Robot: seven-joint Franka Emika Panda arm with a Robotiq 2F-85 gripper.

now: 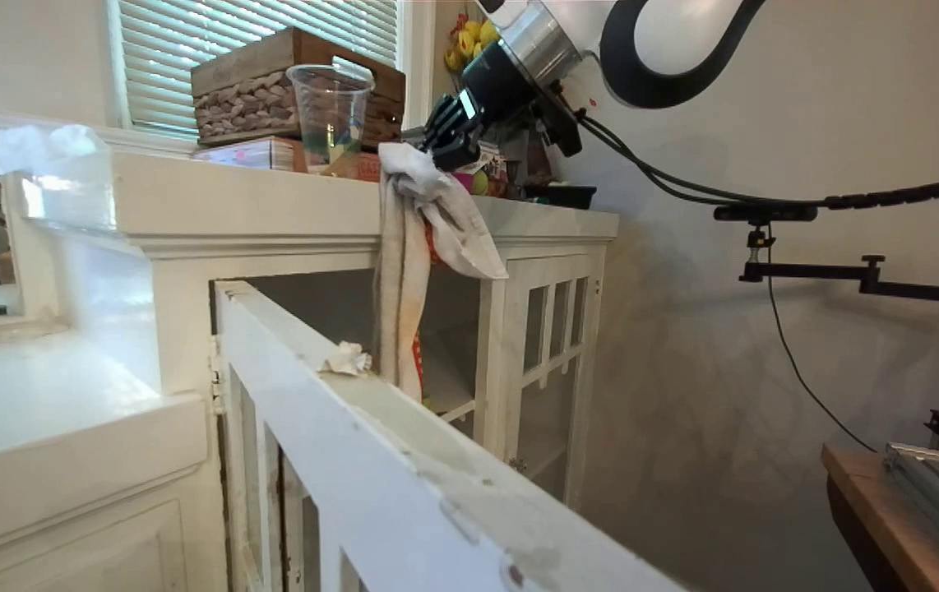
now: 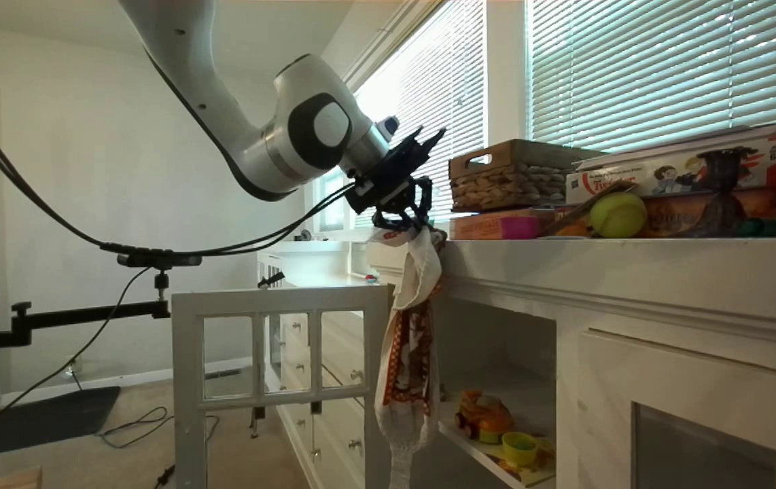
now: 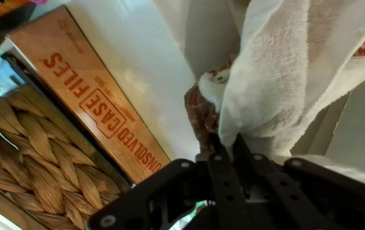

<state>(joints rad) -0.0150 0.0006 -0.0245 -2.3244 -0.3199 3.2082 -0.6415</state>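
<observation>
One towel [image 2: 410, 346] pinched in the claw [image 3: 228, 145], hanging at the ledge [image 2: 632, 268]

Counts first. Towel: one, white, reddish-orange patterned panel. On the ledge: one woven basket [image 1: 243, 107], one clear plastic cup [image 1: 330, 111], one tennis ball [image 2: 618, 214], one dark candlestick [image 2: 721, 197], one green-capped marker [image 2: 768, 227]. Boxes: at least two, the Unsolved Case Files box [image 3: 89, 99] and the Twister box [image 2: 687, 166]; others overlap, no sure total. Yellow flowers [image 1: 469, 41]: one bunch, blooms not countable. Inside the cabinet [image 2: 568, 367]: one orange toy vehicle [image 2: 483, 415], one small yellow cup [image 2: 519, 448] just beside it. Paned doors in an exterior view: two, one open door [image 1: 371, 460] swung out, one closed door [image 1: 552, 367]. Pale scrap [image 1: 348, 358]: one, on the open door's top edge.

Claw: jaws nearly together, thin gap only, clamped on the towel's upper end. Cloth bunched at the tips. Towel drops from there in long folds, in front of the ledge and the cabinet opening, near the open door; lower part reaches below the door's top edge. Touching door or not: can't tell. Basket and Case Files box near the claw, apart from it.
</observation>
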